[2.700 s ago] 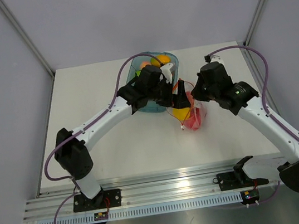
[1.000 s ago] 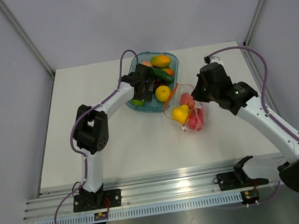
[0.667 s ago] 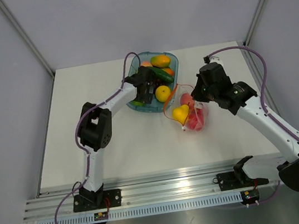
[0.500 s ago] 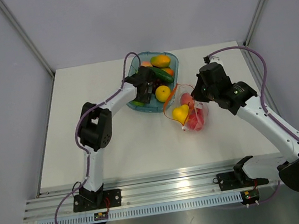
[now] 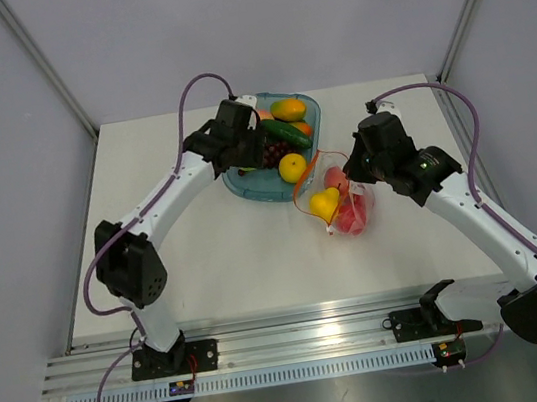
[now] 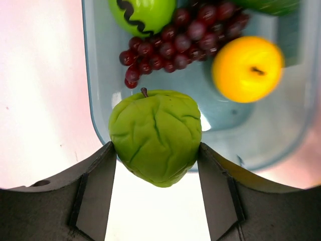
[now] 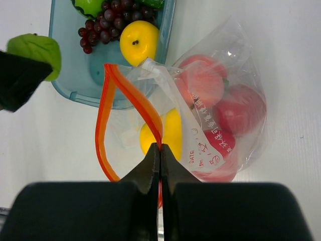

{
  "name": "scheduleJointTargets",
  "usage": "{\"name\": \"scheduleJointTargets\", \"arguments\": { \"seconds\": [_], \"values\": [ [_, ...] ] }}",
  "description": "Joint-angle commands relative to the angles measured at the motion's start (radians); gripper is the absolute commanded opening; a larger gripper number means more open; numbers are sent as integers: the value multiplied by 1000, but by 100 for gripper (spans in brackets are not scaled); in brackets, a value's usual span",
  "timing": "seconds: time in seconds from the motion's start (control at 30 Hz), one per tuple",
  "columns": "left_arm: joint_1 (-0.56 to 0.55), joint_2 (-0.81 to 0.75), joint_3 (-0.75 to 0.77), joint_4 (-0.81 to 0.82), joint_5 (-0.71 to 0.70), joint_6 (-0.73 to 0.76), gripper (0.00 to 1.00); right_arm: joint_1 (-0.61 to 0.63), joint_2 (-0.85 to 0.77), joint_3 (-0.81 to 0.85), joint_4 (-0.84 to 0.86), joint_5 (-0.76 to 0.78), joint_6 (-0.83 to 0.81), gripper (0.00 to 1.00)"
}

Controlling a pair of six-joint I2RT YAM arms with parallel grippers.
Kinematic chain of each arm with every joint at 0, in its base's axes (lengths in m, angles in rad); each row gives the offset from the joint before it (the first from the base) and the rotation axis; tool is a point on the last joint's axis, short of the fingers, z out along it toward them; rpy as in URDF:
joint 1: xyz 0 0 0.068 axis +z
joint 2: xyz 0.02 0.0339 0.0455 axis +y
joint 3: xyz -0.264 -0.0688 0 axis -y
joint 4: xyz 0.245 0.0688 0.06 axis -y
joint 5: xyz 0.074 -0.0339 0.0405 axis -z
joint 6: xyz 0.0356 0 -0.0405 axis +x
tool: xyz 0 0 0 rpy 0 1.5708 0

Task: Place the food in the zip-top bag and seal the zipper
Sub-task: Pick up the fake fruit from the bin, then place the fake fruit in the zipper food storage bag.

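Observation:
My left gripper (image 6: 156, 150) is shut on a wrinkled green apple (image 6: 155, 135) and holds it over the near left edge of the blue tray (image 6: 100, 75). It also shows in the top view (image 5: 245, 159) and the apple shows in the right wrist view (image 7: 35, 50). My right gripper (image 7: 160, 145) is shut on the red-orange zipper (image 7: 108, 125) and holds the mouth of the zip-top bag (image 7: 225, 115) open toward the tray. The bag (image 5: 345, 205) holds red apples (image 7: 246, 113), a pinkish peach (image 7: 203, 80) and a yellow pear (image 7: 168, 133).
The blue tray (image 5: 257, 194) stands at the back middle, just left of the bag. It holds purple grapes (image 6: 175, 45), a yellow fruit (image 6: 247, 69), a dark green cucumber (image 5: 284, 133), a mango (image 5: 287, 109) and a green fruit with a black wavy line (image 6: 143, 12).
My left arm has swung its elbow out to the left and its gripper has drawn back toward the tray's left edge. The right gripper and the bag have stayed put.

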Motion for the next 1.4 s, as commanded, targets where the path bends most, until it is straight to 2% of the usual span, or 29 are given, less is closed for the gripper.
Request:
{"name": "scheduleJointTargets", "arguments": {
  "seconds": [0.0, 0.17, 0.3, 0.53, 0.73, 1.03, 1.1, 1.13, 1.27, 1.3, 1.37],
  "values": [
    [-18, -140, -36, 29, 116, -5, 43, -1, -19, 7, 21, 11, -3, 0],
    [-67, -269, -88, 43, 228, -6, 43, -1, -19, 9, 24, 10, -3, 0],
    [-124, -357, -117, 67, 371, -28, 43, -1, -10, 10, 33, 2, 4, 0],
    [-182, -372, -180, 192, 651, -107, 43, -1, -16, 12, 31, -4, 8, 0],
    [-217, -303, -174, 247, 664, -146, 43, -1, -39, 15, 13, 4, 8, 0],
    [-226, -123, -19, 215, 633, -143, 43, -1, -82, 18, -15, 10, 9, 0],
    [-228, -91, 7, 215, 636, -152, 52, -1, -88, 18, -21, 11, 11, 0],
    [-228, -83, 17, 210, 644, -153, 66, -1, -88, 18, -21, 10, 9, 0],
    [-236, -85, 28, 203, 655, -152, 96, 1, -88, 15, -25, 17, 6, 0],
    [-237, -97, 27, 203, 656, -146, 99, -1, -89, 13, -24, 17, 6, 0],
    [-239, -111, 22, 190, 656, -140, 99, -1, -86, 12, -21, 16, 6, 0]
  ]
}}
